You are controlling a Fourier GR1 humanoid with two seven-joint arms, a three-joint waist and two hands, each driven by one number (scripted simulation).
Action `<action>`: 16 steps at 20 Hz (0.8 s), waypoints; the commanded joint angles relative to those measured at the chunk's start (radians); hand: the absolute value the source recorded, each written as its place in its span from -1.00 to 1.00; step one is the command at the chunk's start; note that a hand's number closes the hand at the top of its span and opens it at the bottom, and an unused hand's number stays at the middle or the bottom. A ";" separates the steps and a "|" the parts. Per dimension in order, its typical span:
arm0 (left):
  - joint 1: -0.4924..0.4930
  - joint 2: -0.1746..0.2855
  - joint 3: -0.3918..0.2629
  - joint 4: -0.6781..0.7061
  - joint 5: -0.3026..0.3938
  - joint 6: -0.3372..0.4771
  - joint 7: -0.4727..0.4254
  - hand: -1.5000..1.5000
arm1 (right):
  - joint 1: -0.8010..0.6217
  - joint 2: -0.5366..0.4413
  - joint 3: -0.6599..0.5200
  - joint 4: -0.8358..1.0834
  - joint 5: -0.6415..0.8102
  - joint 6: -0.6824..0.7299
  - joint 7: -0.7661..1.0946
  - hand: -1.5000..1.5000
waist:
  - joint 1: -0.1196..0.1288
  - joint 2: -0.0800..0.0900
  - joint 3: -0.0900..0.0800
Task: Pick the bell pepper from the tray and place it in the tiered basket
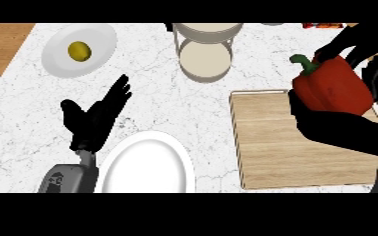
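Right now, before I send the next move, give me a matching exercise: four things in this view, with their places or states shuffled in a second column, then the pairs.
Things:
1. bell pepper
2. tiered basket
3. yellow fruit
4. left hand

Places or states:
A. on the small plate, far left of the counter
B. open, beside the large white plate
C. gripped by the right hand, over the tray at its far right corner
D. far middle of the counter

Pairs: 1-C, 2-D, 3-A, 4-B.
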 commanded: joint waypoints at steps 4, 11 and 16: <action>-0.077 0.013 0.026 0.008 0.026 -0.010 0.064 0.00 | -0.342 -0.029 -0.089 0.286 -0.056 0.119 0.076 1.00 | 0.003 0.002 0.000; -0.015 -0.017 -0.001 0.000 0.006 -0.002 0.019 0.00 | -0.546 0.031 -0.131 0.617 0.020 -0.002 0.061 1.00 | 0.011 0.004 0.000; -0.005 0.011 0.005 0.002 0.002 -0.032 -0.007 0.00 | -0.568 0.069 -0.135 0.876 0.096 -0.215 -0.091 1.00 | 0.016 0.008 0.001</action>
